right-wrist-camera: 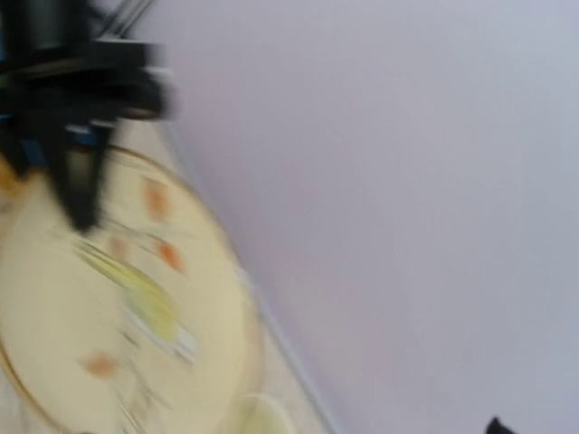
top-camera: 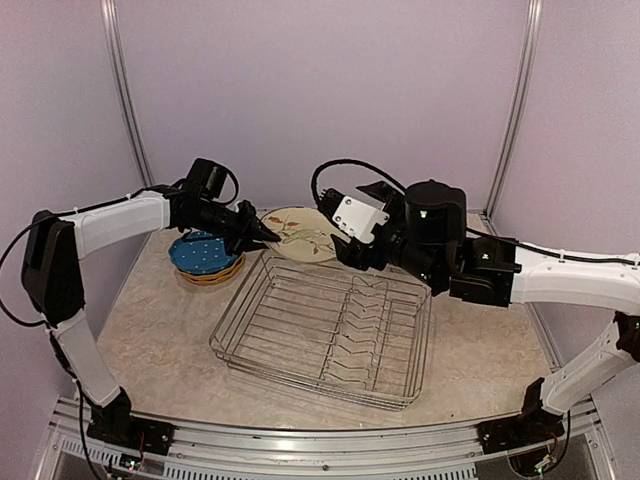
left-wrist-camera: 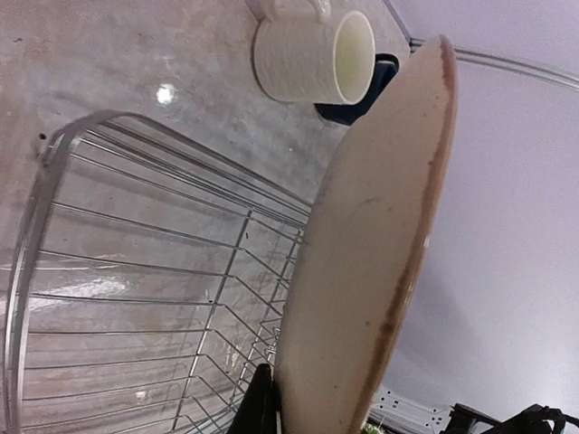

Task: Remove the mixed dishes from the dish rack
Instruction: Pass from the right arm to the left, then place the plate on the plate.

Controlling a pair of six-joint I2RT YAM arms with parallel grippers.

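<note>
— Cream patterned plate (left-wrist-camera: 371,271) crosses the left wrist view, close against the lens. How does it look?
— Pale matte back with a worn brown rim. From above, its face shows orange and green sprigs.
— Who has it?
— Left tool (top-camera: 265,233) pinches its rim. The plate is tilted, just beyond the far side of the silver wire dish rack (top-camera: 320,330).
— And the right tool (top-camera: 348,255)?
— Near the plate's other side. Spread wide.
— Other dishes?
— On the tabletop (top-camera: 160,330), a blue dotted plate (top-camera: 203,250) lies on a mustard plate (top-camera: 215,278). A ribbed cream mug (left-wrist-camera: 308,54) stands beside a navy mug (left-wrist-camera: 362,107).
</note>
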